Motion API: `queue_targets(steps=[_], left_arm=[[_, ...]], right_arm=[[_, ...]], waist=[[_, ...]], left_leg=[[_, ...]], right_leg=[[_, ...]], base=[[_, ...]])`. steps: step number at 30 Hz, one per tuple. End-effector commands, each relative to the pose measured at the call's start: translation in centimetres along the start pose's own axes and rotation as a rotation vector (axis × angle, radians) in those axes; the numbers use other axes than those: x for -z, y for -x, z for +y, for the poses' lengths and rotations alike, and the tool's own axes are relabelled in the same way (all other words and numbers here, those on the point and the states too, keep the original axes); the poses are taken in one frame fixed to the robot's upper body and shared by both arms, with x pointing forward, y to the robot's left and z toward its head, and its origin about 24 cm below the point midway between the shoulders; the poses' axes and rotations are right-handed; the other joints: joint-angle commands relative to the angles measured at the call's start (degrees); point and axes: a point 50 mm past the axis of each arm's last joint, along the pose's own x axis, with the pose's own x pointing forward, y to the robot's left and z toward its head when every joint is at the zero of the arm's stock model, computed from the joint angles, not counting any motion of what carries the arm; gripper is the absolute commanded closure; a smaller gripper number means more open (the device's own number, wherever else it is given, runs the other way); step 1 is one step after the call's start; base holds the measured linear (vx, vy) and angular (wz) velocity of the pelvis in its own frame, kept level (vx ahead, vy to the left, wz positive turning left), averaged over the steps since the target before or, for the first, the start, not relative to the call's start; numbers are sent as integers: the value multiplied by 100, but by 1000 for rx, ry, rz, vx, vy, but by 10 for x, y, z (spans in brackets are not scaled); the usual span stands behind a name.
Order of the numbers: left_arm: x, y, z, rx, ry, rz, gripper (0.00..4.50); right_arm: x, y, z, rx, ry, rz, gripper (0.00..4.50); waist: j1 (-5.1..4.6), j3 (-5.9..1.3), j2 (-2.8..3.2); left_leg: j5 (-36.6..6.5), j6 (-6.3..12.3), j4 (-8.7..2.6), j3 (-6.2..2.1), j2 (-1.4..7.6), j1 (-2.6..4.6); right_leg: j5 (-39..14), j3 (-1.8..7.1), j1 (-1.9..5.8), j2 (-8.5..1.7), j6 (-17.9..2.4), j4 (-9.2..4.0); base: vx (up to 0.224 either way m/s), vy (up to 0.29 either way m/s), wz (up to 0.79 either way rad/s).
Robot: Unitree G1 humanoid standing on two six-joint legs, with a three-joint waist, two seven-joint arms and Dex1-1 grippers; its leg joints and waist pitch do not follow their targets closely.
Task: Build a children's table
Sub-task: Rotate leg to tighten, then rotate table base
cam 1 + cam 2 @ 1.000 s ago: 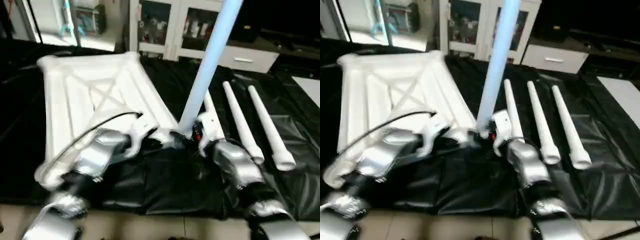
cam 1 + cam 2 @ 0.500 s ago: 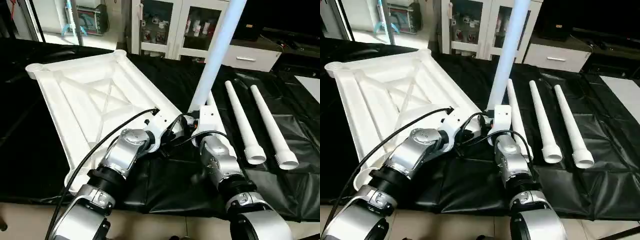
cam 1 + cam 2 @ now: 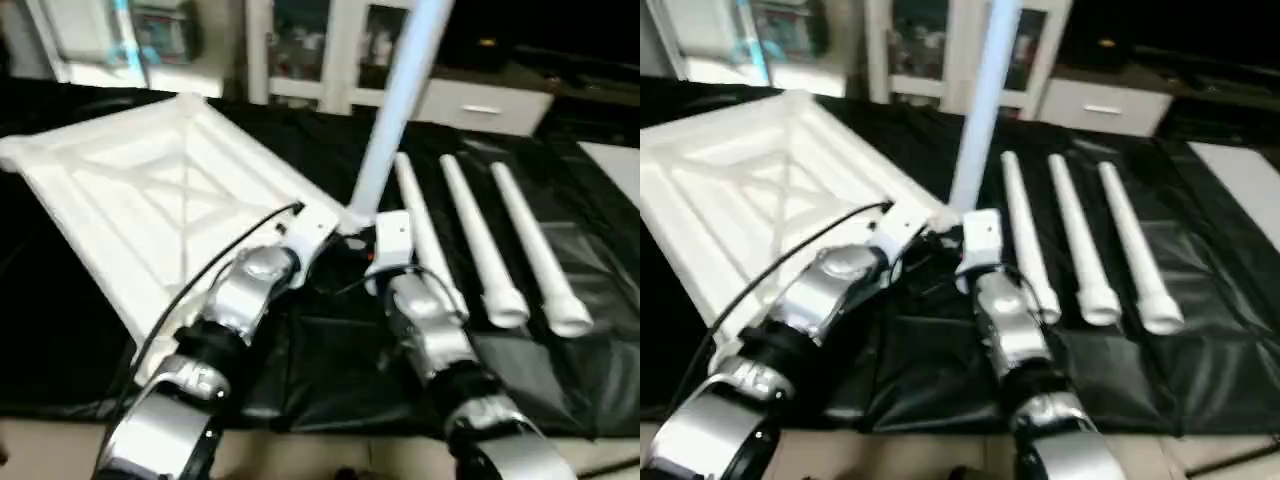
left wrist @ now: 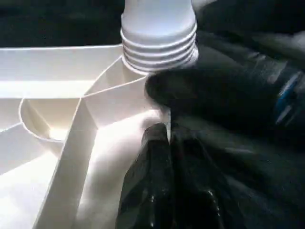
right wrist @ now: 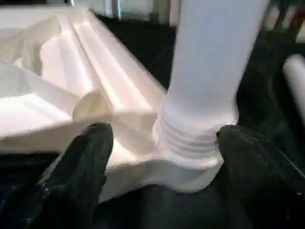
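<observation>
Standing upright in the tabletop's (image 3: 150, 200) near right corner socket, one leg (image 3: 395, 110) looks seated, threads still showing. Three legs (image 3: 480, 240) lie to its right on the black desk (image 3: 560, 400), still to fit. Right end effector (image 5: 162, 157) has its fingers apart either side of the leg's base; left end effector (image 4: 164, 157) is together, resting on the tabletop just beside it.

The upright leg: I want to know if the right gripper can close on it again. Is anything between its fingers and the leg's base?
Nothing visible. In the right wrist view the two black fingers stand apart on either side of the upright leg, whose threaded base sits in the tabletop corner socket, with only open gaps between.
</observation>
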Motion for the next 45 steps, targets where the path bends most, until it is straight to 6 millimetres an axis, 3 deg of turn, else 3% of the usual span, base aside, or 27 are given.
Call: queue_targets(steps=[1, 3, 4, 5, 8, 11, 14, 15, 17, 19, 21, 22, 23, 24, 27, 30, 32, 33, 34, 35, 38, 39, 40, 41, 43, 45], left_arm=[[0, -2, -1, 10, 21, -43, 450], [-10, -7, -4, 8, 37, -105, 450], [-10, -7, -4, 8, 37, -105, 450], [-11, -8, -4, 5, 47, -112, 423], [-13, -8, -3, -6, 67, -134, 403], [-19, -6, 3, -25, 123, -184, 377], [-25, 5, 19, -76, 148, -241, 349], [-24, 11, 25, -70, 149, -245, 340], [-23, 14, 27, -65, 153, -246, 328], [-18, 24, 31, -17, 135, -239, 312], [-2, 51, 45, 43, 52, -162, 302], [-2, 51, 45, 43, 52, -162, 302], [5, 63, 55, 22, 33, -123, 302], [9, 77, 73, -49, 15, -86, 302], [11, 89, 88, -116, 3, -62, 302], [24, 142, 154, -571, -19, 93, 302], [38, 170, 175, -729, -37, 202, 302], [38, 170, 175, -729, -37, 202, 302], [45, 182, 182, -783, -57, 255, 302], [62, 206, 192, -865, -68, 345, 302], [70, 220, 195, -912, -95, 400, 302], [75, 226, 195, -942, -118, 436, 302], [75, 226, 195, -942, -118, 436, 302], [83, 227, 193, -920, -134, 493, 302], [93, 225, 188, -854, -130, 553, 302], [106, 216, 175, -709, -85, 603, 302]], right_arm=[[-8, 2, -2, -18, 27, -23, 73], [-12, 17, -12, -7, 49, -38, 73], [-12, 17, -12, -7, 49, -38, 73], [-12, 19, -14, -1, 51, -40, 66], [-14, 25, -15, 0, 67, -45, 64], [-18, 35, -16, 11, 57, -58, 64], [-22, 47, -10, -65, 30, -70, 64], [-22, 51, -6, -122, 33, -66, 64], [-22, 53, -4, -151, 34, -63, 64], [-22, 56, -1, -206, 37, -54, 64], [-25, 59, 3, -300, 40, -40, 64], [-25, 59, 3, -300, 40, -40, 64], [-27, 61, 5, -333, 43, -34, 64], [-29, 63, 5, -359, 52, -30, 64], [-30, 64, 5, -376, 58, -26, 64], [-29, 65, 6, -416, 81, 2, 64], [-27, 65, 7, -433, 96, 15, 64], [-27, 65, 7, -433, 96, 15, 64], [-27, 65, 7, -439, 97, 19, 64], [-27, 65, 8, -448, 95, 23, 64], [-27, 66, 7, -450, 96, 27, 64], [-26, 66, 6, -453, 97, 33, 64], [-26, 66, 6, -453, 97, 33, 64], [-26, 67, 6, -455, 100, 39, 64], [-25, 68, 5, -462, 107, 45, 64], [-25, 69, 4, -478, 121, 54, 64]], waist=[[35, -323, -10], [94, -337, 37], [94, -337, 37], [106, -352, 21], [110, -370, 27], [123, -353, 47], [135, -346, 45], [133, -343, 76], [106, -331, 83], [108, -321, 106], [102, -308, 127], [87, -316, 147], [84, -316, 176], [83, -309, 161], [90, -307, 202], [98, -287, 181], [73, -281, 185], [64, -278, 180], [68, -278, 187], [77, -272, 200], [85, -290, 216], [119, -294, 247], [120, -283, 237], [149, -273, 212], [184, -257, 226], [191, -221, 208]], left_leg=[[-1544, 430, -351, 83, 28, 28], [-1299, 476, -343, 85, 20, 23], [-1299, 476, -343, 85, 20, 23], [-1110, 517, -331, 87, 21, 14], [-924, 590, -310, 89, 24, 6], [-1084, 566, -322, 89, 28, 9], [-1293, 531, -339, 76, 40, 9], [-1448, 488, -360, 60, 59, 9], [-1580, 421, -372, 56, 61, -1], [-1692, 351, -375, 61, 67, 17], [-1694, 323, -401, 45, 74, -5], [-1681, 288, -399, 47, 76, 6], [-1707, 245, -390, 61, 76, 53], [-1662, 207, -396, 57, 71, 31], [-1579, 142, -393, 60, 73, 62], [-1565, 113, -397, 49, 59, 41], [-1576, 63, -394, 30, 37, 27], [-1575, 45, -388, 32, 31, 39], [-1552, 35, -379, 38, 34, 61], [-1525, 39, -377, 43, 38, 70], [-1368, 37, -375, 44, 53, 73], [-1251, 32, -362, 64, 62, 119], [-1244, 38, -364, 70, 60, 111], [-1290, 25, -374, 72, 56, 101], [-1501, -38, -394, 62, 60, 113], [-1911, -125, -424, 48, 56, 117]], right_leg=[[-1697, 134, 272, -116, -718, -373], [-1276, 152, 304, -106, -798, -332], [-1276, 152, 304, -106, -798, -332], [-933, 152, 333, -112, -968, -284], [-584, 146, 350, -105, -1121, -246], [-752, 148, 362, -116, -1108, -276], [-994, 145, 369, -129, -1024, -297], [-1165, 140, 363, -134, -980, -312], [-1326, 138, 350, -130, -952, -319], [-1442, 145, 330, -128, -949, -334], [-1434, 150, 347, -123, -947, -309], [-1393, 158, 335, -114, -943, -294], [-1376, 163, 297, -100, -955, -303], [-1311, 162, 317, -88, -951, -284], [-1177, 164, 299, -91, -965, -265], [-1137, 160, 320, -76, -900, -232], [-1270, 154, 333, -80, -780, -234], [-1355, 158, 318, -87, -730, -246], [-1373, 166, 297, -87, -741, -247], [-1320, 173, 280, -85, -775, -237], [-1017, 175, 287, -83, -847, -194], [-747, 175, 259, -76, -982, -177], [-703, 176, 259, -71, -1010, -178], [-750, 174, 271, -75, -1023, -180], [-1016, 178, 260, -88, -967, -202], [-1587, 193, 245, -107, -841, -258]], base=[[0, 0, 0], [0, 0, 0], [0, 0, 0], [0, 0, 0], [0, 0, 0], [0, 0, 0], [0, 0, 0], [0, 0, 0], [0, 0, 0], [0, 0, 0], [0, 0, 0], [0, 0, 0], [0, 0, 0], [0, 0, 0], [0, 0, 0], [0, 0, 0], [0, 0, 0], [0, 0, 0], [0, 0, 0], [0, 0, 0], [0, 0, 0], [0, 0, 0], [0, 0, 0], [0, 0, 0], [0, 0, 0], [0, 0, 0]])
